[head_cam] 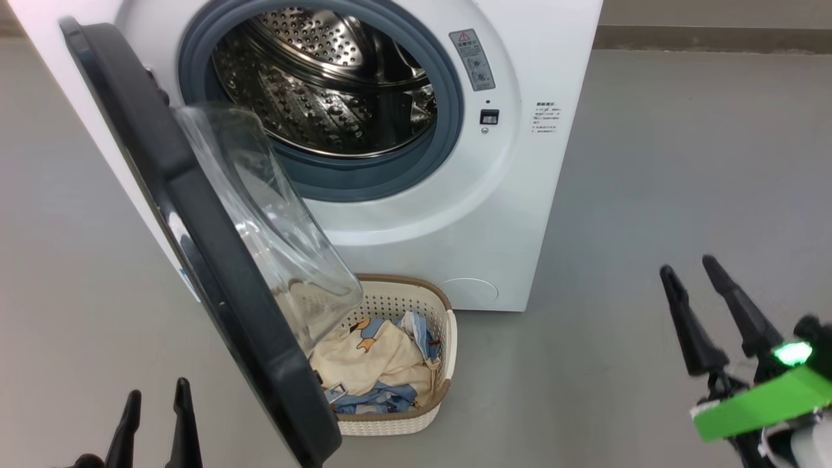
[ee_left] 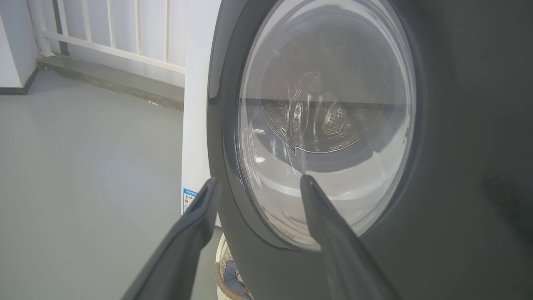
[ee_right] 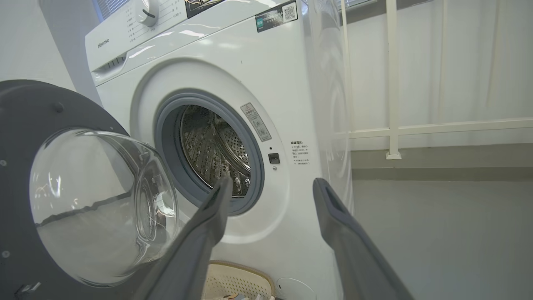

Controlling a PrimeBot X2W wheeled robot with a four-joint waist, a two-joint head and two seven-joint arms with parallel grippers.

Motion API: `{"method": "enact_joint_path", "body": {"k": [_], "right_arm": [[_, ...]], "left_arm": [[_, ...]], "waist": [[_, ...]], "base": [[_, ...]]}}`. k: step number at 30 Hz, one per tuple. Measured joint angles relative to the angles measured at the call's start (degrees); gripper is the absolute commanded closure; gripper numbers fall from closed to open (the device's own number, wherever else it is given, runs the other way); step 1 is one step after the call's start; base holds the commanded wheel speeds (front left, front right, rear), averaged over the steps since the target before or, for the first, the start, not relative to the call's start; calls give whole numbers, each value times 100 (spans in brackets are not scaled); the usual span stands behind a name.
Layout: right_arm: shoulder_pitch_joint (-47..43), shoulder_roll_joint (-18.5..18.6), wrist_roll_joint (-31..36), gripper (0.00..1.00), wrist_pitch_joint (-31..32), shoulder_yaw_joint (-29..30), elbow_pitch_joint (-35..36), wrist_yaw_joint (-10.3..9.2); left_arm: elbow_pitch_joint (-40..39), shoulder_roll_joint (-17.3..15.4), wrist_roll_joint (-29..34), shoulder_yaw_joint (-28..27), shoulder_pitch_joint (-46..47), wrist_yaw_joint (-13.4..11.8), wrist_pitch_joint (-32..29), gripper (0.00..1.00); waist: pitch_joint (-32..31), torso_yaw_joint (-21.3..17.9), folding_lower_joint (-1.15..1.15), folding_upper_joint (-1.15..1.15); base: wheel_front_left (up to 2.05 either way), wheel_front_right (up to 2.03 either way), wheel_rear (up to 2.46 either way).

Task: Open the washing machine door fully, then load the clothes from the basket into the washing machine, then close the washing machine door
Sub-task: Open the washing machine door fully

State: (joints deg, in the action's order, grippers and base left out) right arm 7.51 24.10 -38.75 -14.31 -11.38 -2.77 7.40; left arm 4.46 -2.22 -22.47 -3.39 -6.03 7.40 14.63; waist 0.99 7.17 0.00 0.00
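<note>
Big white washing machine [head_cam: 507, 214] standing upper centre, its round black-rimmed glass door [head_cam: 208, 260] hanging open at left, small cream perforated basket [head_cam: 450, 338] lower centre holding cream-yellow and blue clothes [head_cam: 374, 356], left gripper [head_cam: 159, 389] lower left, right gripper [head_cam: 688, 265] lower right, both gaping empty.

White on the washing machine [head_cam: 520, 214], grey-blue on its gasket [head_cam: 448, 140], bright steel dotted with rows of small holes in the drum [head_cam: 312, 84]. Glossy black around the washing machine door [head_cam: 214, 273], clear and colourless in its glass bowl [head_cam: 273, 208]. Cream-white with a grid of tiny holes on the basket [head_cam: 448, 338], brown along its woven-look rim. Among the clothes [head_cam: 370, 361], cream-yellow with an orange-and-blue cartoon print, plus light blue with small orange marks. Mid-grey over the floor [head_cam: 650, 195]. Black on the left end effector [head_cam: 158, 388] and the right end effector [head_cam: 688, 265], bright green on a band [head_cam: 754, 403] behind the latter.
</note>
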Motion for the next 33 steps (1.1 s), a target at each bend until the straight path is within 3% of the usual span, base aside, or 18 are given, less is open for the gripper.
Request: {"method": "enact_joint_path", "body": {"k": [5,9,16,33], "right_arm": [[-553,-425,836,0,-1,524,152,0],[-877,-560,1522,0,-1,860,246,0],[-1288,-959,2217,0,-1,1244,376,0],[-1945,-1626,2613,0,0,2067,367,1]], "left_arm": [[-9,0,0,-16,-42,0,1,0],[-9,0,1,-43,-110,0,0,0],[-9,-1,8,-78,-110,0,1,0],[32,0,8,-178,-141,0,0,0]], "waist": [[-6,-37,0,0],[12,-76,0,0],[37,-176,0,0],[-103,-300,0,0]], "base": [[0,0,0],[0,0,0],[0,0,0],[0,0,0]]}}
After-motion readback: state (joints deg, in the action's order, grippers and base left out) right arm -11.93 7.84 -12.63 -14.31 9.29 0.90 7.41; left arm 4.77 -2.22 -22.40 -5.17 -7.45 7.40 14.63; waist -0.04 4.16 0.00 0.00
